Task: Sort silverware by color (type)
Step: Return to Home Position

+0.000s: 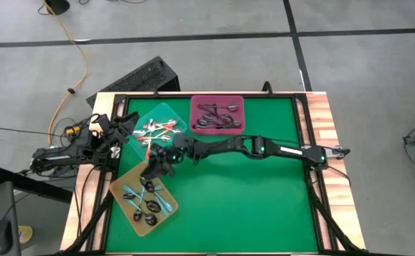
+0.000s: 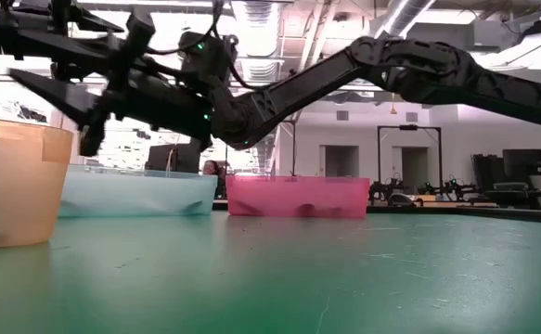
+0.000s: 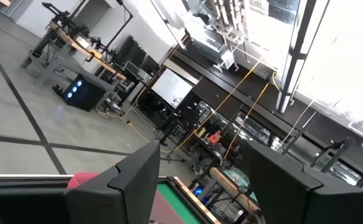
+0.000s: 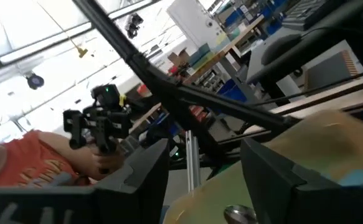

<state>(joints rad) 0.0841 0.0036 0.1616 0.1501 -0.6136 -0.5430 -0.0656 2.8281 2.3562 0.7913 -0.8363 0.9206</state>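
My table (image 1: 250,213) is flat green, edged in pale wood grain. The pink tray (image 1: 196,102) holds the all-dark spoons (image 1: 218,117). The see-through teal tray (image 1: 157,112) holds the orange-red-handled spoons (image 1: 159,129). The amber tray (image 1: 119,188) holds the light-blue-handled spoons (image 1: 163,203), which have dark bowls. My arms (image 1: 264,149) are black.

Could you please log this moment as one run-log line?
right gripper open by yellow tray | left gripper open, table's left edge | black spoons in pink tray | orange-handled spoons in teal tray | blue-handled spoons in yellow tray
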